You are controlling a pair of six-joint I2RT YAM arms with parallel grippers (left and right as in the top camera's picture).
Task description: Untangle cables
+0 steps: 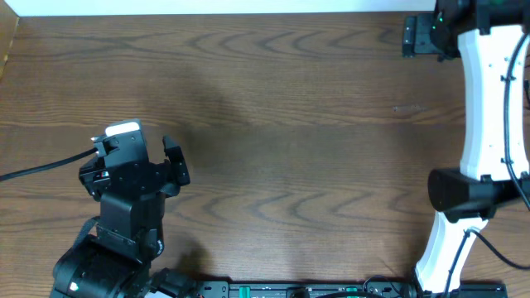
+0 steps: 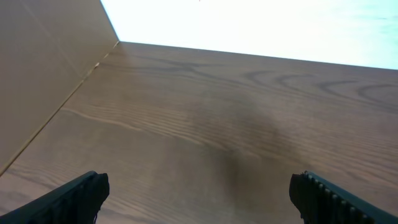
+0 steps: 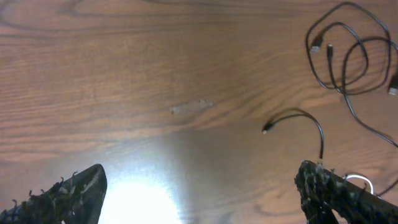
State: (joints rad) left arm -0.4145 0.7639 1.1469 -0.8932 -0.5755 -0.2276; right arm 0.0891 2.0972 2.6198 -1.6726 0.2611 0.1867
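Observation:
In the right wrist view a black cable (image 3: 348,59) lies in loose overlapping loops at the upper right, small plugs showing at its ends. Another black cord end (image 3: 297,115) curves across the table toward my right finger. A bit of white cable (image 3: 359,181) peeks out beside that finger. My right gripper (image 3: 199,196) is open over bare wood, nothing between its fingers; in the overhead view it (image 1: 416,37) sits at the far right corner. My left gripper (image 2: 199,196) (image 1: 175,161) is open and empty at the near left.
A cardboard wall (image 2: 43,81) stands along the table's left side. The white right arm (image 1: 489,124) spans the right edge. A thick black arm cable (image 1: 41,170) trails left of the left arm. An equipment rail (image 1: 290,290) runs along the front edge.

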